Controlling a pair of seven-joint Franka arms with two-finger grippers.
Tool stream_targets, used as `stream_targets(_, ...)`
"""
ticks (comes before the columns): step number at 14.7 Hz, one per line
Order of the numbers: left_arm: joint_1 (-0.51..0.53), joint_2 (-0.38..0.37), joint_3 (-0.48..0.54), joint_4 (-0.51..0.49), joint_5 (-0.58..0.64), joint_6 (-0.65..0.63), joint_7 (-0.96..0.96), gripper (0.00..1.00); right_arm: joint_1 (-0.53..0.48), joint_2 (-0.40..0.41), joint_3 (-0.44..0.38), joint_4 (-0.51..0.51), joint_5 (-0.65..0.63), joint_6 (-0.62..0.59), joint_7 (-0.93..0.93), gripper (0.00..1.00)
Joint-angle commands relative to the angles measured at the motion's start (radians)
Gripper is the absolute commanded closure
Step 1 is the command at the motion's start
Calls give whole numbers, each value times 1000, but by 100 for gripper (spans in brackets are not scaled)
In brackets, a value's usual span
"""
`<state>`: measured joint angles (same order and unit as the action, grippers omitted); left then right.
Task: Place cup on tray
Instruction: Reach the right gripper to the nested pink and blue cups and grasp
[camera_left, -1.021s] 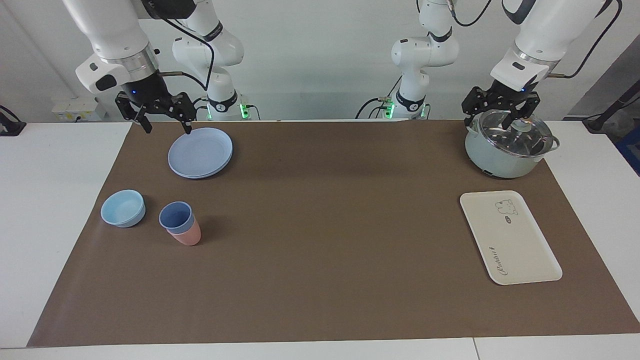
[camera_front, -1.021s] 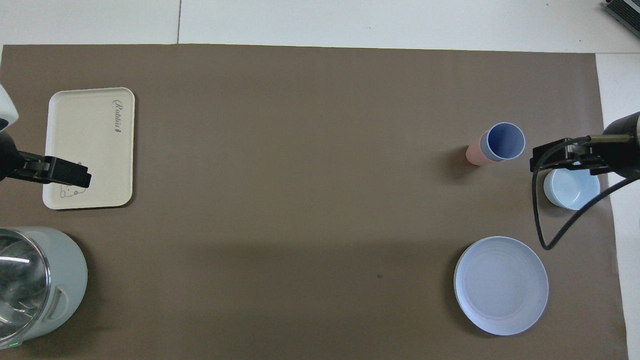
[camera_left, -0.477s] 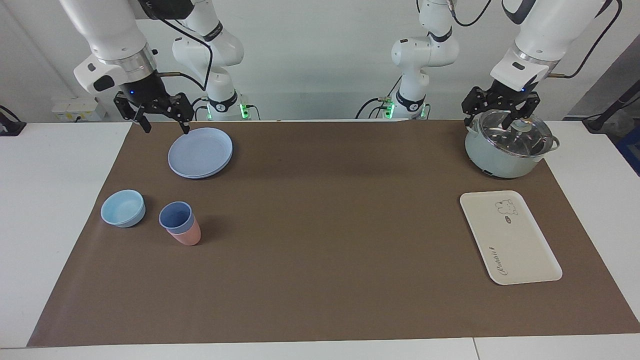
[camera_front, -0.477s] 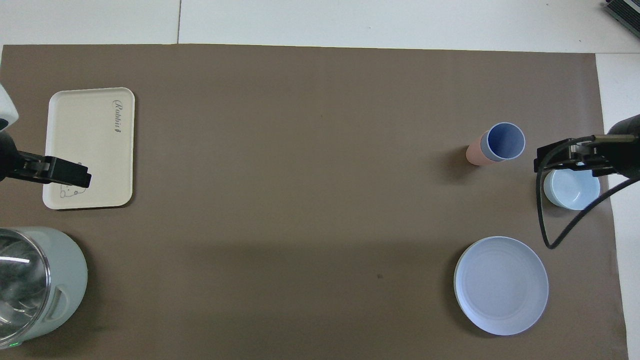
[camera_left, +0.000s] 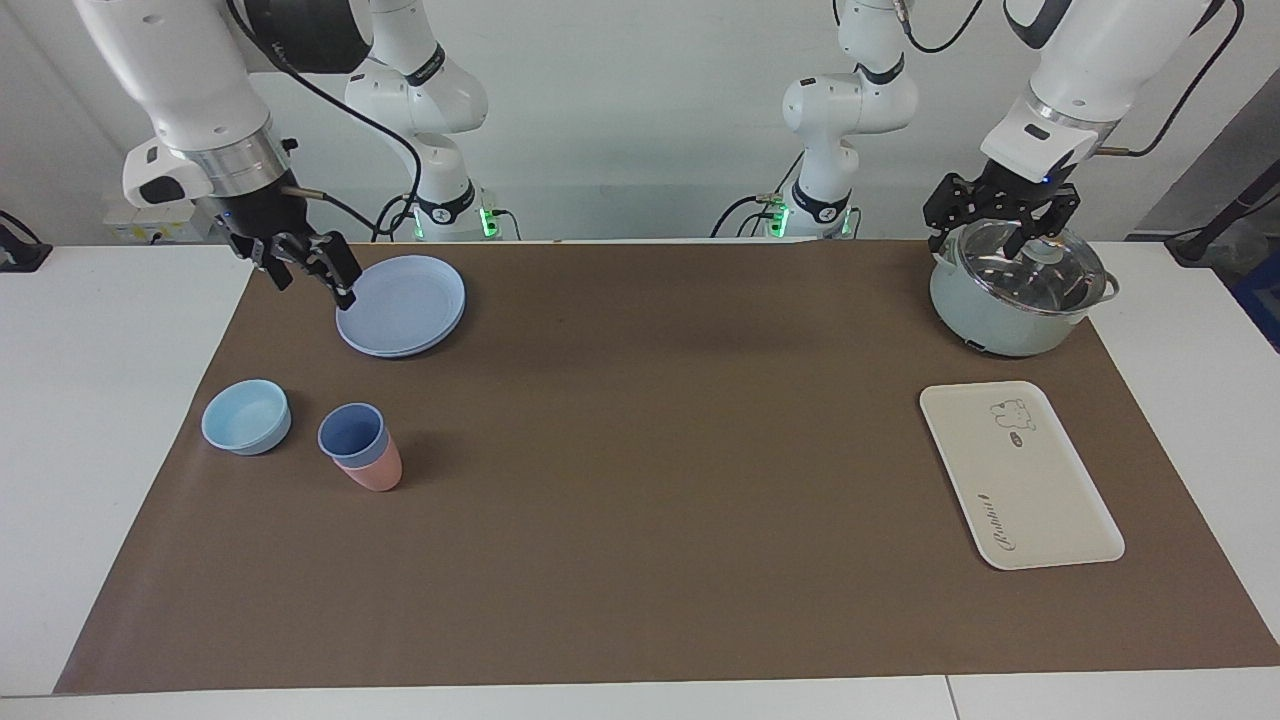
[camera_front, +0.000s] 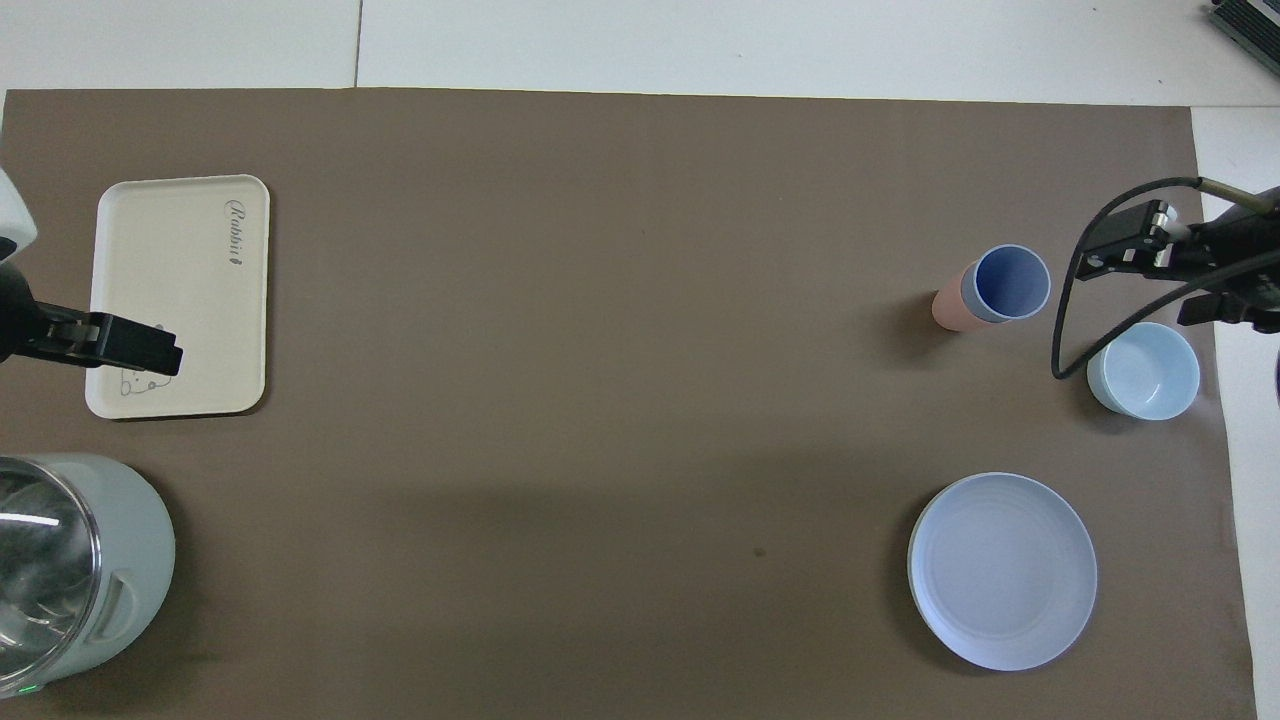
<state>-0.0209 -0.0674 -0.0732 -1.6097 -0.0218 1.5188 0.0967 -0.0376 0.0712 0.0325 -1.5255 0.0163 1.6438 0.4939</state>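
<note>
The periwinkle-blue cup (camera_left: 352, 432) (camera_front: 1010, 282) stands upright, nested inside a pink cup (camera_left: 378, 476) (camera_front: 946, 308), toward the right arm's end of the table. The cream tray (camera_left: 1020, 480) (camera_front: 180, 290) lies flat at the left arm's end, with nothing on it. My right gripper (camera_left: 312, 285) (camera_front: 1140, 288) hangs open and empty in the air over the cups' end of the table, well above and apart from the cup. Over the tray's end of the table, my left gripper (camera_left: 985, 240) (camera_front: 130, 345) waits open and empty.
A round blue plate (camera_left: 400, 305) (camera_front: 1002, 570) lies nearer to the robots than the cups. A light-blue bowl (camera_left: 246, 415) (camera_front: 1143, 370) sits beside the cups. A pale green pot with a glass lid (camera_left: 1015, 290) (camera_front: 70, 570) stands beside the tray, nearer to the robots.
The right gripper has turned about its wrist and shifted away from the robots' side of the table, its jaws a little narrower. The left arm, cups and tray have not moved.
</note>
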Motion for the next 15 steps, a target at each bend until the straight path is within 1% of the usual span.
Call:
stream_targets(1,-11,-12,9,-19,-3,18,-8,0,-50,122,3,116,48,10,130,5)
stream_targets(2,-14,-12,9,-18,-3,14,-11,0,-56,163,4,158,57,20,171,5)
stream_targets(6,-14,-12,7,-18,-3,12,-9,0,-126,335,6,296,106,1,198,5)
stream_targets(7,-13,-12,7,-18,-3,12,-9,0,-139,363,4,304,131,8,231,5)
stream_targets(10,-10,-12,9,-18,-3,15,-9,0,-165,424,9,304,140,16,242,5)
stream_targets(12,-10,-12,7,-18,-3,15,-9,0,-188,462,4,300,218,40,244,5)
stream_targets(15,-10,-12,7,-18,-3,12,-8,0,-225,531,7,297,252,42,244,5)
